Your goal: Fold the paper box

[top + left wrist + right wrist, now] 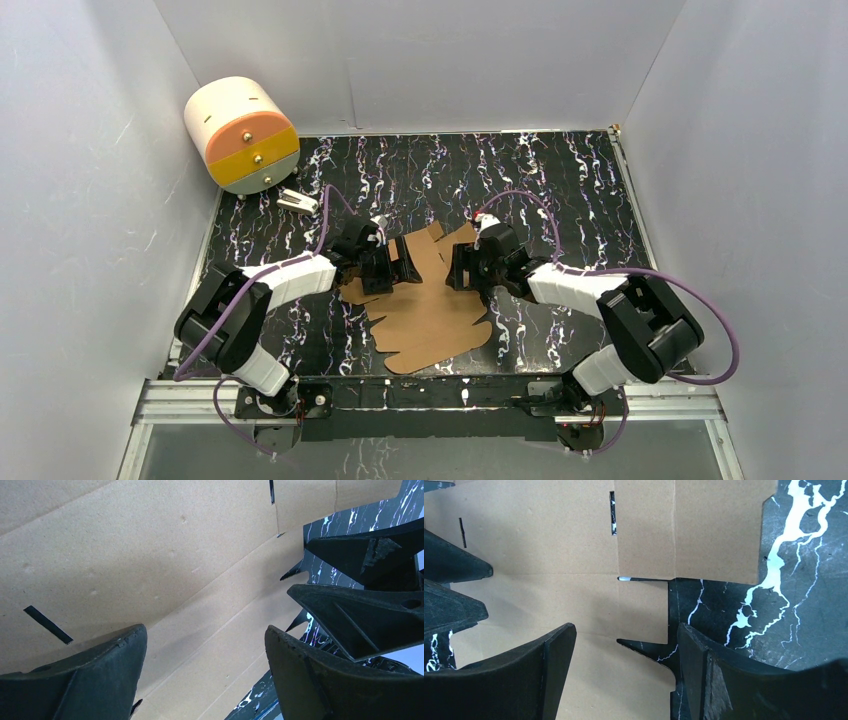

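Observation:
The paper box (425, 305) is a flat brown die-cut cardboard sheet with flaps and slots, lying in the middle of the black marbled table. My left gripper (388, 266) is open at the sheet's far left part, facing right. In the left wrist view the gripper (205, 645) has cardboard (165, 555) between and beyond its spread fingers. My right gripper (462, 268) is open at the sheet's far right edge, facing left. In the right wrist view it (624, 640) straddles a notched flap edge of the cardboard (549, 550). The grippers face each other closely, and neither is closed on the sheet.
A cream, orange and yellow cylindrical drawer unit (243, 135) stands at the far left corner. A small white object (297, 202) lies just in front of it. White walls enclose the table on three sides. The marbled table surface (804, 580) shows to the right of the sheet.

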Controlling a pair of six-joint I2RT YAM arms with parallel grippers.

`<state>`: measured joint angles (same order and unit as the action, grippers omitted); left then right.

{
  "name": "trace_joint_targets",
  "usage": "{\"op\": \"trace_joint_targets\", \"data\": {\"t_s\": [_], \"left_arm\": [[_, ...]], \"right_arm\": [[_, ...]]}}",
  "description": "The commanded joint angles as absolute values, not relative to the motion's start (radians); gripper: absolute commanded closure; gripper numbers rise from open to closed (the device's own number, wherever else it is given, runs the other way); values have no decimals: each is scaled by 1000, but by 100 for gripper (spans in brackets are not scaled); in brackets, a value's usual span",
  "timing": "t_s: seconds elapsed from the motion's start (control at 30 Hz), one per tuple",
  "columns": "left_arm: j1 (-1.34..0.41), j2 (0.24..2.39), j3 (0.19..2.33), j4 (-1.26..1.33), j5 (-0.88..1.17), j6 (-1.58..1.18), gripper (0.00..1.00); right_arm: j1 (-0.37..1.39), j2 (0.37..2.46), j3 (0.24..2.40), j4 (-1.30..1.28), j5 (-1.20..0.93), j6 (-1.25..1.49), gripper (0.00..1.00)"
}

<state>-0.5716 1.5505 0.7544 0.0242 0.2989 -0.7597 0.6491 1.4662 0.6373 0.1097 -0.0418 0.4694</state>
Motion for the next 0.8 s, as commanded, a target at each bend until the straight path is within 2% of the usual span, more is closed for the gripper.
{"op": "trace_joint_targets", "data": {"t_s": [0.0, 0.77], "left_arm": [[-578, 1575, 765, 8, 289, -751, 15], [-592, 1597, 776, 12, 282, -757, 15]], "right_arm": [[646, 1479, 634, 144, -87, 478, 17], [646, 1350, 677, 140, -233, 502, 24]]}}
